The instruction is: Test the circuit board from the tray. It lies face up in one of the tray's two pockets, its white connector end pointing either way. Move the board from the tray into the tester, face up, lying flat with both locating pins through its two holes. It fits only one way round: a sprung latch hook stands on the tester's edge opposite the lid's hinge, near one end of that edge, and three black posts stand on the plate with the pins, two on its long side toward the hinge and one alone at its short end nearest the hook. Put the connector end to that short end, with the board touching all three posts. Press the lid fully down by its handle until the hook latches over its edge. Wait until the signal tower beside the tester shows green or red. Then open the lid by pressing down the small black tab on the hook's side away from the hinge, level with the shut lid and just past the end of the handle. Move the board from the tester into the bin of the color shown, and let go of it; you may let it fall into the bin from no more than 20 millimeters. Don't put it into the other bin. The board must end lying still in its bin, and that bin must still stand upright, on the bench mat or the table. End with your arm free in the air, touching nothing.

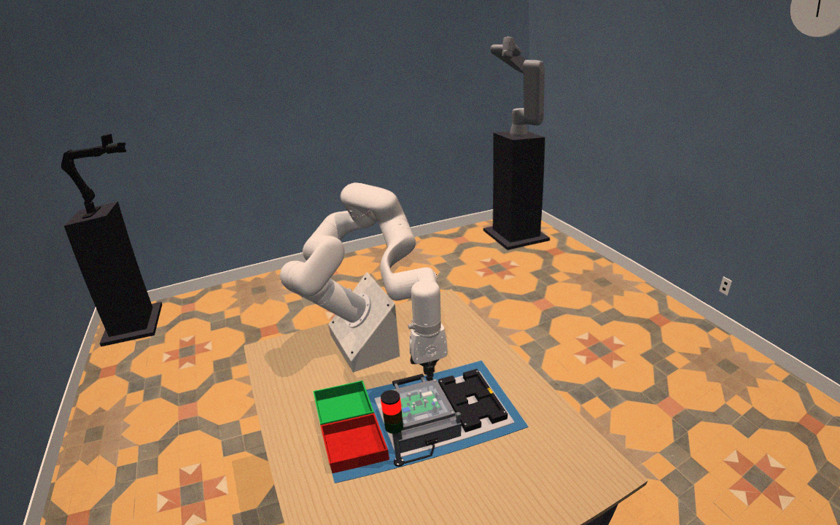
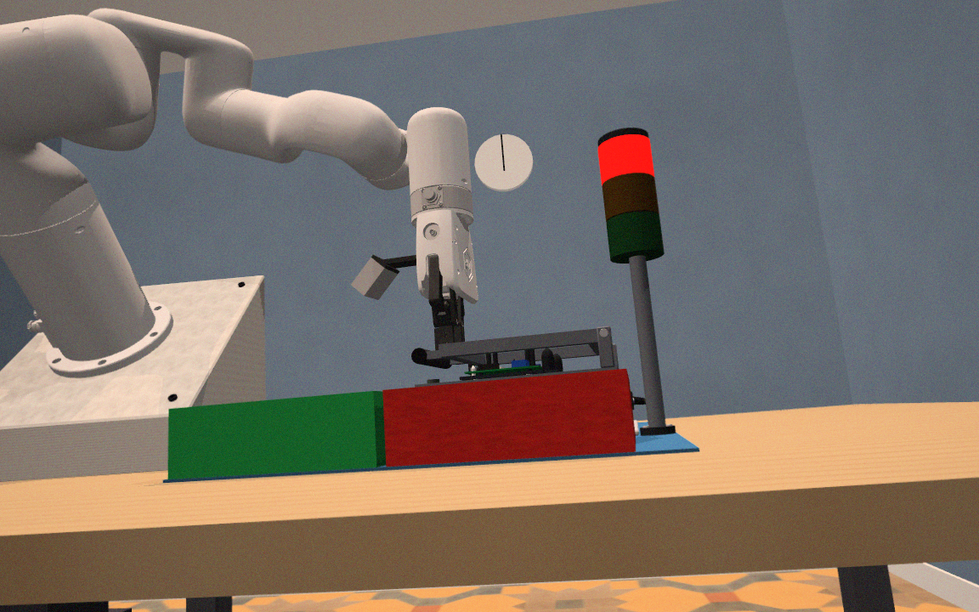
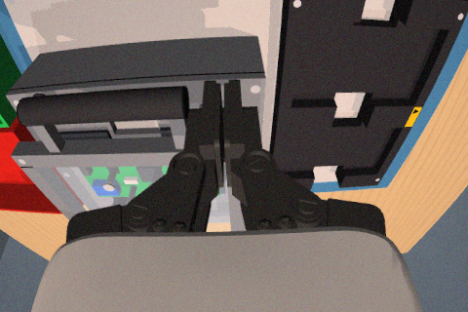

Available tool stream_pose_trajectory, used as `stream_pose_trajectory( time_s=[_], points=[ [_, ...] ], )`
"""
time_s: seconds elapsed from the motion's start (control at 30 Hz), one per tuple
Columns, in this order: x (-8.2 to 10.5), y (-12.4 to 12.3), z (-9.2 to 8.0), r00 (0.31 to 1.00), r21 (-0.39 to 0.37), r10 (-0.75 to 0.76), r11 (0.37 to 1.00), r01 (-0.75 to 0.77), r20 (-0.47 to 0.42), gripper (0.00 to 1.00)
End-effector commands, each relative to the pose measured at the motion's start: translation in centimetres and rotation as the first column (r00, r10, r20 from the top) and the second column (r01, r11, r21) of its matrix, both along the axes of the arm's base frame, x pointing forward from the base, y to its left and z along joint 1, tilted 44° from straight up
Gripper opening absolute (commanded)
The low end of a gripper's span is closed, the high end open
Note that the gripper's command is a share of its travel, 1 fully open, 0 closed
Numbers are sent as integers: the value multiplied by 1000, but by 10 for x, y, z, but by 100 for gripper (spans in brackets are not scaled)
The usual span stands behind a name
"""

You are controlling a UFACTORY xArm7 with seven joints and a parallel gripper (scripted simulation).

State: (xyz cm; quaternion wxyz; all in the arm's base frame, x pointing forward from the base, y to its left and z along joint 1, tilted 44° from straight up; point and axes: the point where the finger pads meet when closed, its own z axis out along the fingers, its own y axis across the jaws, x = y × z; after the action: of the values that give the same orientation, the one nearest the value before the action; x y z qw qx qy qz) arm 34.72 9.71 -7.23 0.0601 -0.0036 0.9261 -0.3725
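Looking down from the top view, the white seven-joint arm reaches from its grey wedge pedestal to the dark grey tester on the blue bench mat. The black gripper points straight down at the tester's far edge. Under the tester's clear lid lies the green circuit board. A black two-pocket tray sits just beside the tester, both pockets holding nothing. On the tester's other side stand the green open bin and the red open bin, touching each other.

From the exterior view, the signal tower shows its top segment lit red. The gripper has its jaws pressed together with nothing between them, tips at the handle end of the lid, which lies slightly tilted over the tester. The board shows only as a thin edge beneath the lid, behind the red bin.

Through the wrist view, the closed fingers sit just past the end of the round black handle, beside the tray.
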Motion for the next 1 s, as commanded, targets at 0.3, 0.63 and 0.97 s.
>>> stream_pose_trajectory(
  time_s=[0.3, 0.63, 0.97],
  points=[
    [1, 1, 0, 1000, 3, 3, 1000, -3, 2, 0],
    [1, 0, -1, 1000, 3, 3, 1000, -3, 2, 0],
    [1, 0, -2, 1000, 3, 3, 1000, -3, 2, 0]
  ],
)
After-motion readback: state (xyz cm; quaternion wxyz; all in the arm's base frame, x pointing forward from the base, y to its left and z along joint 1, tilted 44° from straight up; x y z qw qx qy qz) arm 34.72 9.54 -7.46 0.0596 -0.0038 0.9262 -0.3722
